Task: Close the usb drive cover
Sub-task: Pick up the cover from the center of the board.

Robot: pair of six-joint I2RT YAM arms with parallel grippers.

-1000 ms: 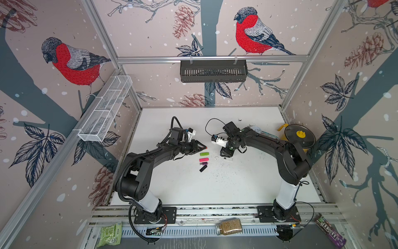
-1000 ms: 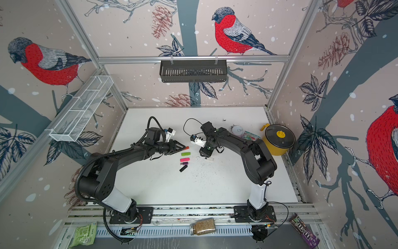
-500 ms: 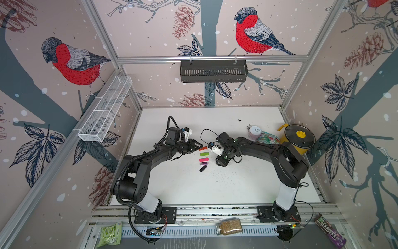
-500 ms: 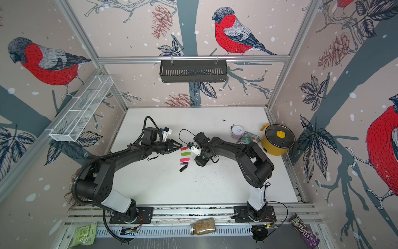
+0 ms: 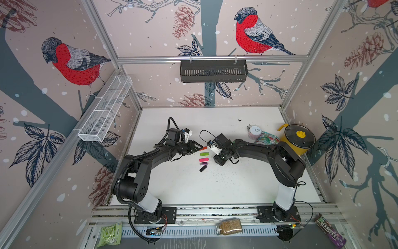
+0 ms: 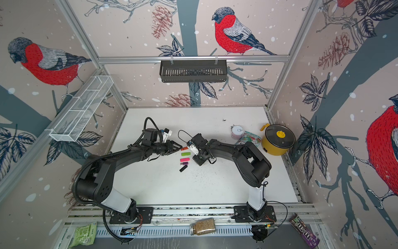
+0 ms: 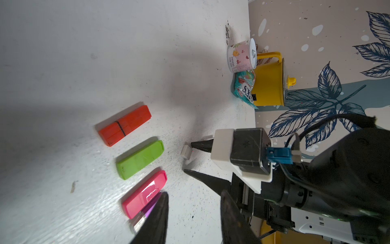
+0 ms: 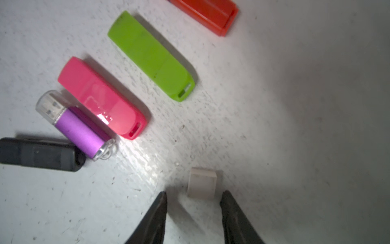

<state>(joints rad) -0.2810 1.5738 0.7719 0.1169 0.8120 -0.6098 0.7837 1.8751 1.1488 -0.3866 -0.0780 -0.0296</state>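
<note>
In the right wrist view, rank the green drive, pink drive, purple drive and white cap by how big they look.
1. green drive and pink drive: about alike, not ranked
2. purple drive
3. white cap

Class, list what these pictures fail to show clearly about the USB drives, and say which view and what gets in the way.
- Purple drive: left wrist view, mostly hidden behind a finger of the left gripper.
- Orange drive: right wrist view, cut off by the picture's edge.
- Black drive: right wrist view, one end cut off by the edge.
- White cap: too small to find in both top views.
</note>
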